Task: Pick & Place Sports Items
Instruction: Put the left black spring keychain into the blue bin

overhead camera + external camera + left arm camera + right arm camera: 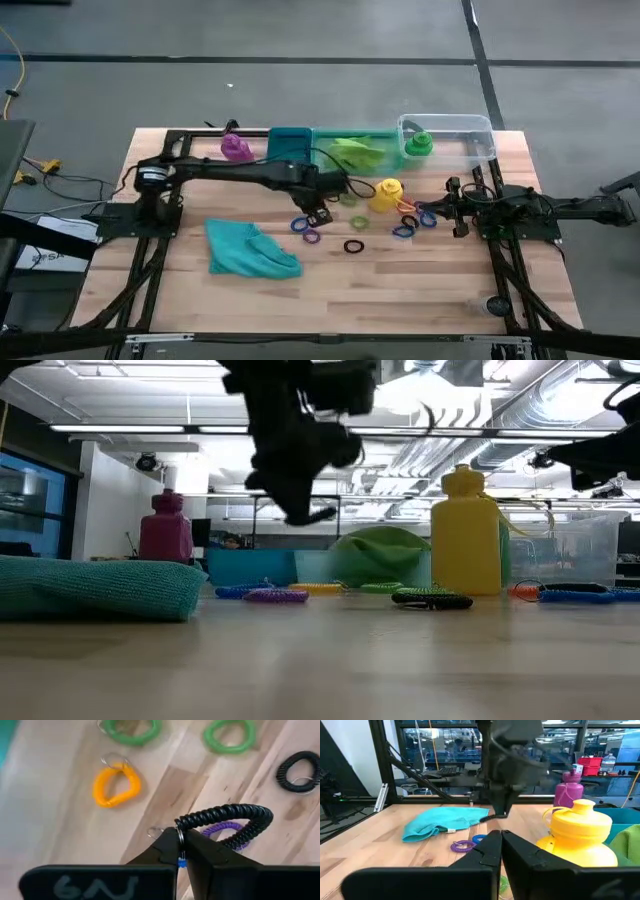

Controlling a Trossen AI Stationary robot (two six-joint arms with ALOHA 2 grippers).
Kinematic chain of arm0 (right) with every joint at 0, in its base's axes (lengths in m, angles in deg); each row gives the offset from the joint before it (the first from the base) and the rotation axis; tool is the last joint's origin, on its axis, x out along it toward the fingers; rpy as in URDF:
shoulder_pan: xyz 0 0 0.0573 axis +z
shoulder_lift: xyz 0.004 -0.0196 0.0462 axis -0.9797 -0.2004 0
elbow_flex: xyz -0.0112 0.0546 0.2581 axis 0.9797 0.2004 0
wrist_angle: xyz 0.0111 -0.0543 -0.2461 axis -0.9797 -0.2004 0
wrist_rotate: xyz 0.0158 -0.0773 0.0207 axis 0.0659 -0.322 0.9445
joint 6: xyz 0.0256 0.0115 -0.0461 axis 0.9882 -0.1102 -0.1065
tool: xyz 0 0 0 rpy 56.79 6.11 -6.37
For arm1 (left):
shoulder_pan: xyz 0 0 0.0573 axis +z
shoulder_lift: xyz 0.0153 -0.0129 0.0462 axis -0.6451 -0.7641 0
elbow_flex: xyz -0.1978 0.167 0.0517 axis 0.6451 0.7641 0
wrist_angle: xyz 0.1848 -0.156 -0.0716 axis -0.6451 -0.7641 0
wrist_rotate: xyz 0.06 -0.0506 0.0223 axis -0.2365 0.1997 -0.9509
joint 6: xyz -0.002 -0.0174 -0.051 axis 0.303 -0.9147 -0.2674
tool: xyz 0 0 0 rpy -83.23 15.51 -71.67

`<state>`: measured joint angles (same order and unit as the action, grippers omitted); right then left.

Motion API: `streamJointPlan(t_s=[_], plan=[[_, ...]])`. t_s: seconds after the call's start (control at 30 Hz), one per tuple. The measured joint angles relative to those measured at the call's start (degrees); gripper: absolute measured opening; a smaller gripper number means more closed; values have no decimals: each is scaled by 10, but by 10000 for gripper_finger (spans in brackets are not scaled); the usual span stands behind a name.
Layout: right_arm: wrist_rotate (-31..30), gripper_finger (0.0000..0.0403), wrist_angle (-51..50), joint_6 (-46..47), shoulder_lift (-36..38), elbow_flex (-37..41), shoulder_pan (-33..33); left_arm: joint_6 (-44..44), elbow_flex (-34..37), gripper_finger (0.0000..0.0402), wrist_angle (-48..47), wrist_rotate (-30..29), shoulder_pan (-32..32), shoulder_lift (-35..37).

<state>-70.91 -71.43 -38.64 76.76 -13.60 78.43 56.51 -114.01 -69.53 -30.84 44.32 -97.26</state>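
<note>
**Robotics lab / open industrial workspace**

You're in a lab, not a home. Beyond the left gripper [305, 510], low view shows exposed ceiling ducts [520, 420] w/ strip lights [130, 428]. Behind it, right wrist view has glass partitions [435, 750] and a red crate [590, 764] on shelving. Grey taped floor [300, 40] surrounds the butcher-block table [400, 290]; cables [40, 175] trail off its left side.

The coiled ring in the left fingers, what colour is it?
Black coiled ring, clearest in the left wrist view.
</note>
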Motion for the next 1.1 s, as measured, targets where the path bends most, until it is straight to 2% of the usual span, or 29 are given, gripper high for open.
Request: streamJointPlan(t_s=[0.2, 0.47, 0.87, 1.1], plan=[[0, 0, 0, 0, 0, 0, 0, 12, 0, 2, 4, -24, 6, 25], [0, 0, 0, 0, 0, 0, 0, 41, 0, 2, 0, -25, 53, 27], [0, 0, 0, 0, 0, 0, 0, 111, 0, 2, -14, -29, 178, 27], [0, 0, 0, 0, 0, 0, 0, 136, 0, 1, -8, -79, 253, 27]])
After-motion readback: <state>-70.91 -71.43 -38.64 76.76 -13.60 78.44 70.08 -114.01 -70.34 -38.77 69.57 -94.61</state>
